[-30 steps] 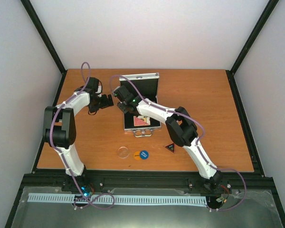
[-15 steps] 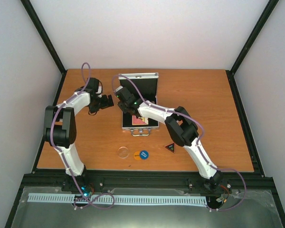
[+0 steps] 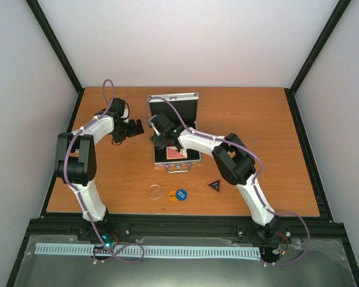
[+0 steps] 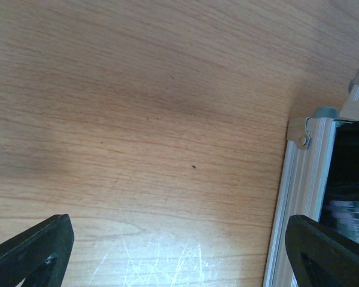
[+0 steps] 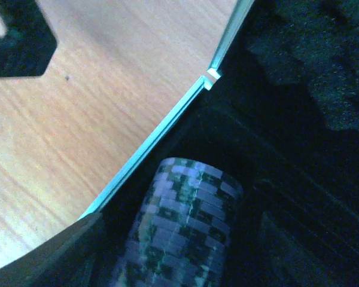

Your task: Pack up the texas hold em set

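The silver case (image 3: 193, 157) lies open at mid-table, its lid up at the back. A red card deck (image 3: 177, 153) lies in its near part. My right gripper (image 3: 160, 142) reaches into the case's left side. In the right wrist view it (image 5: 179, 257) is opening above a chip stack (image 5: 188, 221) lying in the black lining, next to the case's edge (image 5: 167, 125). My left gripper (image 3: 134, 127) is open and empty just left of the case. Its wrist view shows the case's rim (image 4: 299, 197). A clear disc (image 3: 155, 191), an orange disc (image 3: 172, 195), a blue disc (image 3: 180, 194) and a black triangle (image 3: 214, 185) lie in front.
The wooden table (image 3: 257, 131) is bordered by black rails and white walls. The case's handle (image 3: 178, 168) points toward the arms. More chips (image 4: 347, 215) show dimly inside the case in the left wrist view.
My right gripper has moved slightly nearer and lower into the case's left side. The case has shifted a little. The left arm has barely moved.
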You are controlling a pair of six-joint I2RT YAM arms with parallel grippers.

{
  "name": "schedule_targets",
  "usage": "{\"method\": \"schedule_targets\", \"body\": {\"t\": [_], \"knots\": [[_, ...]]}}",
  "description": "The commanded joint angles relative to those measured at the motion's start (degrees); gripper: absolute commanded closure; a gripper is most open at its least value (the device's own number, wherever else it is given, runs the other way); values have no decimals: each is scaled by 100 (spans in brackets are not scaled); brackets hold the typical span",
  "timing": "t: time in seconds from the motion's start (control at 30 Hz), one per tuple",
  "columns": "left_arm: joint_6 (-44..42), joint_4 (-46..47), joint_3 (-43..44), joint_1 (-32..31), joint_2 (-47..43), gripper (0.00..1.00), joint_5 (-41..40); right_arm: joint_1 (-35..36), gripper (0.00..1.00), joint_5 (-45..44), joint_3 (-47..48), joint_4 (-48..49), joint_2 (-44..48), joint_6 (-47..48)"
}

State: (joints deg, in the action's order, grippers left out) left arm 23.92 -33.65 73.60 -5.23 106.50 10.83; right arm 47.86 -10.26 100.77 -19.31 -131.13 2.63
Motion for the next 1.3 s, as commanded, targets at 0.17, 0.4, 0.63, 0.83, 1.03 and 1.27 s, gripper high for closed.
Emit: {"method": "schedule_targets", "body": {"t": [0.17, 0.4, 0.63, 0.83, 1.03, 1.27], "knots": [[56, 35, 269, 31, 20, 0, 50, 23, 16, 874, 31, -398, 383, -104], [79, 65, 273, 29, 37, 0, 66, -38, 15, 1067, 525, -866, 852, -40], [60, 30, 367, 31, 73, 0, 57, -125, 15, 1105, 401, -1366, 1457, -79], [51, -47, 506, 30, 70, 0, 33, -138, 17, 1093, -266, -1731, 1839, -56], [91, -65, 617, 26, 176, 0, 107, -136, 20, 1170, -835, -1859, 1820, 12], [86, -63, 634, 31, 230, 0, 105, -136, 20, 939, -575, -1757, 1335, 35]]}}
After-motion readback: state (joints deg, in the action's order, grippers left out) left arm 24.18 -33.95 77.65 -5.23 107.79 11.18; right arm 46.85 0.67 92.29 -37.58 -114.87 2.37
